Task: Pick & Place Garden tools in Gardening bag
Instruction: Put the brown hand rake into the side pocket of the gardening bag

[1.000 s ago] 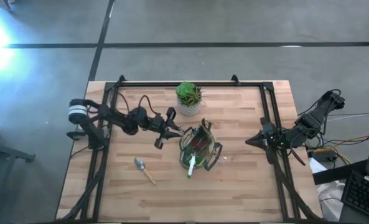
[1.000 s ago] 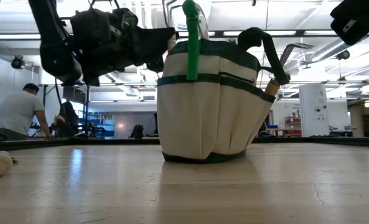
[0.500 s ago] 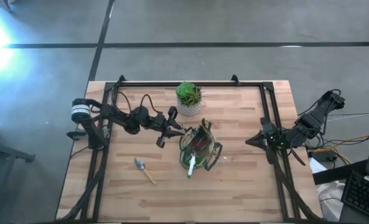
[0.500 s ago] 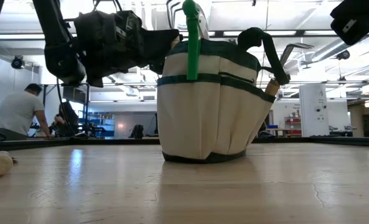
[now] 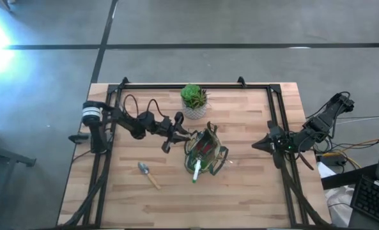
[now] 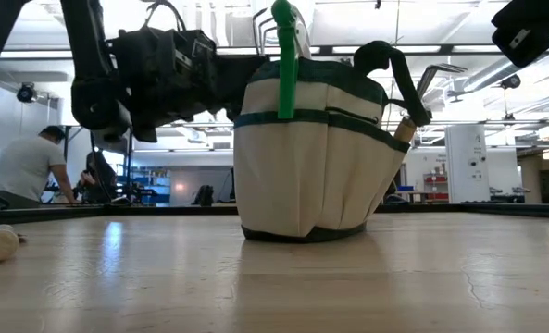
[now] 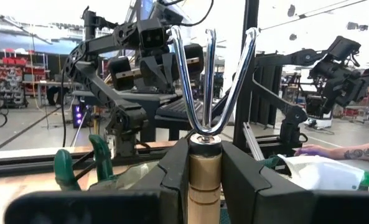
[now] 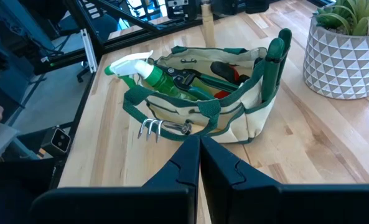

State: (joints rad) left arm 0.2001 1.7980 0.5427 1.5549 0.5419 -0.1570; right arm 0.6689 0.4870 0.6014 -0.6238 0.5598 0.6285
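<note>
Trowel (image 5: pixel 148 174) sits alone on the table (image 5: pixel 240 198) at the near left, silver blade one end, wood handle the other, well apart from both arms. Looks light and stiff; I'd grab it mid-handle, since the blade is thin and probably slippery.

Left end effector (image 5: pixel 174 131) is just left of the bag (image 5: pixel 205 153), clamped on the wooden handle of the rake fork (image 7: pixel 208 93), chrome tines pointing out ahead of the fingers (image 7: pixel 175 180). Rigid tool, and a round handle could twist in the grip, but it looks square for now. My guess is it goes into the bag next.

Bag is mid-table, soft fabric, so it may sag or slide if nudged. It already holds a green-and-white tool (image 8: pixel 148 70), black pruners (image 8: pixel 193 76) and something red, with another small rake (image 8: pixel 162 128) tucked in a side pocket. Potted plant (image 5: pixel 193 101) stands just behind it.

Right end effector (image 8: pixel 200 163) waits at the table's right edge, fingers pressed together, empty.
</note>
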